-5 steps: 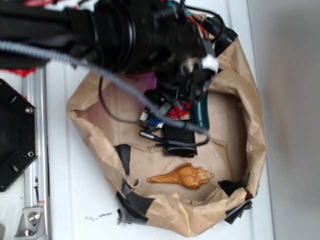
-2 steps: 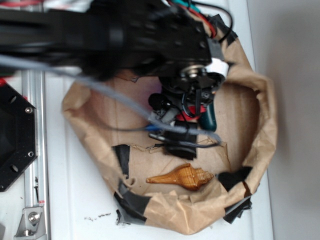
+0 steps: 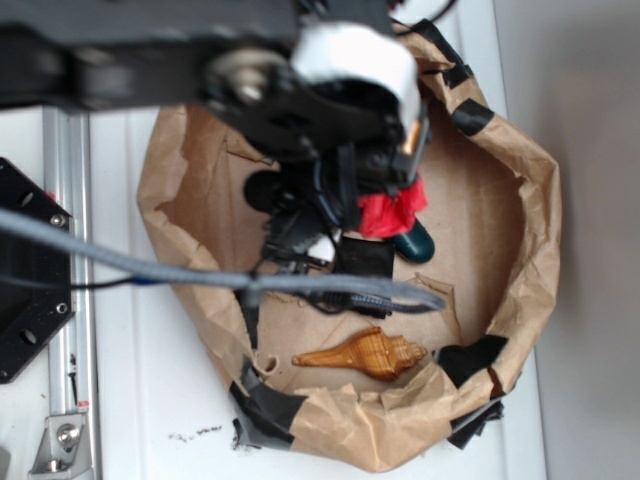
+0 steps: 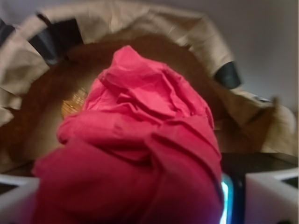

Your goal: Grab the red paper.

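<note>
The red paper [image 3: 392, 212] is a crumpled bright red wad hanging under my gripper [image 3: 385, 200], above the brown paper sheet's floor. In the wrist view the red paper [image 4: 140, 154] fills most of the frame, pinched between my two white fingers [image 4: 268, 193] at the bottom corners. My gripper [image 4: 140, 205] is shut on it. The arm's black body and cables hide the jaws in the exterior view.
The brown paper sheet with black tape [image 3: 530, 230] forms a bowl-like nest, its rim also in the wrist view [image 4: 140, 18]. A dark green case [image 3: 413, 242] lies just below the wad. A tan seashell [image 3: 365, 353] lies near the front. A black mount [image 3: 25, 270] is on the left.
The arm has risen toward the camera with the red paper in its jaws. The wad now covers the upper part of the dark green case, and the brown paper rim has shifted a little.
</note>
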Controlling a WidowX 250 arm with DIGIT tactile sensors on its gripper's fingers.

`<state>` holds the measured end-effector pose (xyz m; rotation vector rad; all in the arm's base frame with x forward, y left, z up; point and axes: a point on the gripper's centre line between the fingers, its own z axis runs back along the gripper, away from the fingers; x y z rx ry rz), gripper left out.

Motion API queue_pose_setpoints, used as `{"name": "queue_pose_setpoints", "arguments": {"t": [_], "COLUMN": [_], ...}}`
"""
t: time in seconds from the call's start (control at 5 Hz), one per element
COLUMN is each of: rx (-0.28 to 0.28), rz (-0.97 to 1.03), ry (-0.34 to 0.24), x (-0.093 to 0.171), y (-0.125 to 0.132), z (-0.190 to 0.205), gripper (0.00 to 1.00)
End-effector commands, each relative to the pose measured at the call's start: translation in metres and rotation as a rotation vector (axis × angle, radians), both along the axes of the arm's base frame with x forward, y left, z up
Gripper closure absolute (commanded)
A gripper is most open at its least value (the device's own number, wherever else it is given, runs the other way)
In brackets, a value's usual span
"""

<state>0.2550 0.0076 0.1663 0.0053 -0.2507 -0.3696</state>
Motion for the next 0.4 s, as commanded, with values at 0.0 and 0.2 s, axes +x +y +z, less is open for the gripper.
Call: {"name": "queue_pose_setpoints", "arguments": {"t": [0.0,0.2], "rx": [-0.053,-0.086], "rz": [0.404,0.516], "ry": [0.11,0.178], "x": [-0.0096,-0.0048], "y": [-0.0032,0.0013], "z": [0.0103,0.0072], "gripper": [1.0,1.0]}}
